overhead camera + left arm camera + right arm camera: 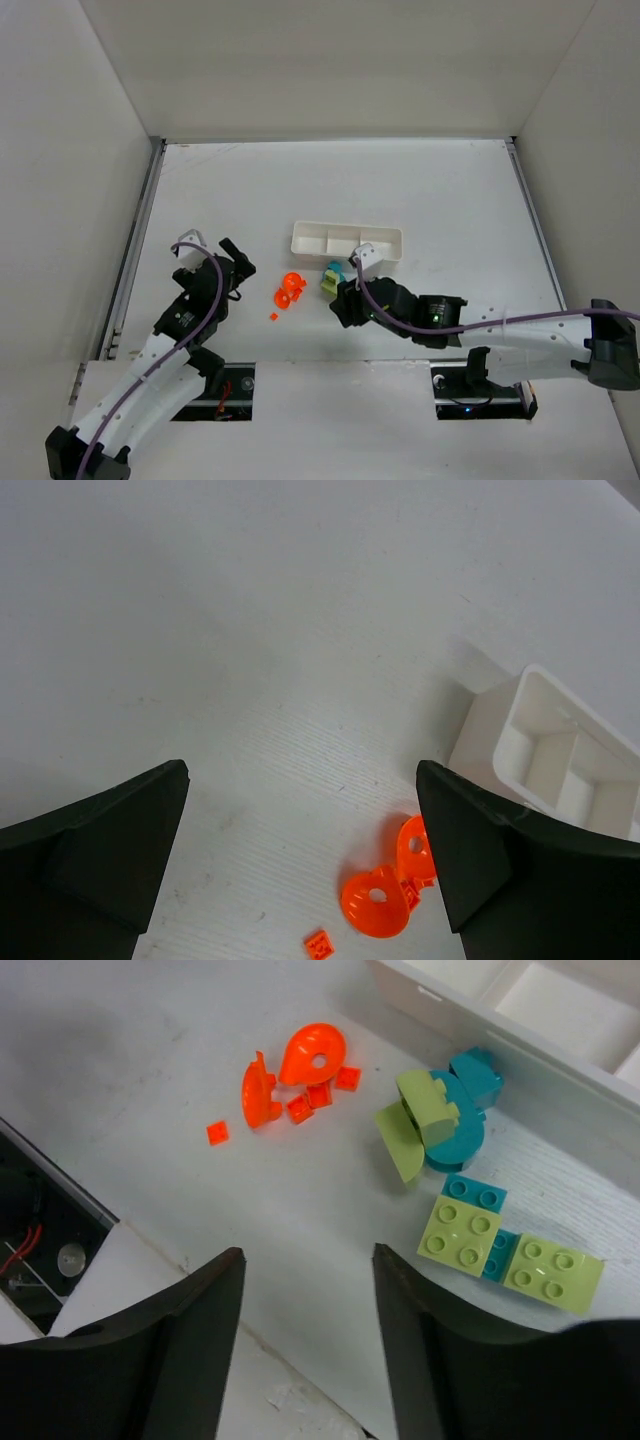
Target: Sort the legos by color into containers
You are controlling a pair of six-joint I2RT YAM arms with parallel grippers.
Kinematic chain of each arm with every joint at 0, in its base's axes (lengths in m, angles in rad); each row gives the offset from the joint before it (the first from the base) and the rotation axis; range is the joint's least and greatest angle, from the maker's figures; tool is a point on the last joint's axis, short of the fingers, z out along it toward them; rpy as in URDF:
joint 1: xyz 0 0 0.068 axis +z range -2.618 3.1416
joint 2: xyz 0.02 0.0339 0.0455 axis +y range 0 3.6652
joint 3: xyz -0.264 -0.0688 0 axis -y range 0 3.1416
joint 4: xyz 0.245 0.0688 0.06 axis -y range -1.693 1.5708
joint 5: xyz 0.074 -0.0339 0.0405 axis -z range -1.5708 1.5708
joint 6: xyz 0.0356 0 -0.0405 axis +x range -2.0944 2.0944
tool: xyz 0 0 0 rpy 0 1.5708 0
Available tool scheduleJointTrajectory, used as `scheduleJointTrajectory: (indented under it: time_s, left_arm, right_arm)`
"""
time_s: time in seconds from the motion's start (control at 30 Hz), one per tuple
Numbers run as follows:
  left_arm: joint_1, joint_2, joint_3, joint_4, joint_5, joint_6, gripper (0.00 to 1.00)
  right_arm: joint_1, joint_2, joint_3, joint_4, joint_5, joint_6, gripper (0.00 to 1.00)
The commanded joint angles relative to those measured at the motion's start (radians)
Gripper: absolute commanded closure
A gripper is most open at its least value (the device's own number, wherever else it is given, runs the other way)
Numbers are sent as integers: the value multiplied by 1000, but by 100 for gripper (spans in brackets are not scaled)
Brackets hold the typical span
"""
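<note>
Hovering with right gripper [308, 1275] half open, empty, over legos [430, 1110] lying just before the tray [560, 1060]. Left gripper [302, 780] wide and likewise empty, farther from the tray. Best dropping squarely over one yellow-green brick [460, 1237], closing without snagging the cyan brick [475, 1192] touching it.

1. Six orange-red legos [310, 1055]: two larger curved pieces and four tiny squares, one of which lies apart.
2. At least three yellow-green legos [458, 1235]: two flat four-stud squares and a rounded piece that may be one part or two.
3. About four cyan-blue legos [457, 1145], some partly hidden under green ones.
4. One white tray [320, 253] with three compartments.
</note>
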Motion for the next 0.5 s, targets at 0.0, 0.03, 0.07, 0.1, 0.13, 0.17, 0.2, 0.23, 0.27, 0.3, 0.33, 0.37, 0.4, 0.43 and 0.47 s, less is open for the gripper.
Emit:
scheduleJointTrajectory:
  time_s: [0.0,0.03,0.07,0.1,0.13,0.17,0.2,0.23,0.27,0.3,0.33,0.37,0.4,0.43,0.47]
  left_arm:
    - [32,7,12,0,10,-20,0]
    - [42,8,10,3,12,-25,0]
    - [49,8,3,11,12,-28,0]
    - [57,13,2,11,3,-37,0]
    - [62,14,3,12,-1,-40,0]
    - [68,11,-1,20,-7,-47,0]
    - [69,8,-6,37,-11,-50,0]
    - [69,5,-10,66,-16,-44,0]
    - [66,2,-18,99,-20,-38,0]
    - [68,2,-29,133,-34,-33,0]
    - [72,4,-43,170,-54,-28,0]
    - [77,5,-53,205,-77,-24,0]
    - [80,5,-64,231,-89,-22,0]
    - [82,1,-69,241,-97,-34,0]
    - [83,-9,-78,259,-96,-37,0]
  right_arm:
    - [11,9,38,41,6,17,49]
    - [11,18,36,55,-4,29,56]
    - [16,29,33,73,-19,44,63]
    - [22,42,32,89,-36,52,67]
    - [29,55,32,104,-48,54,71]
    - [36,72,32,119,-57,54,74]
    - [39,87,32,133,-63,52,77]
    - [40,102,35,141,-70,52,79]
    - [40,118,38,149,-77,52,81]
    - [40,138,44,161,-86,49,83]
    - [40,154,48,173,-90,42,83]
    - [40,176,56,184,-91,31,84]
    - [40,200,64,195,-91,19,84]
    - [40,225,73,208,-91,5,84]
    - [40,252,81,225,-88,-8,84]
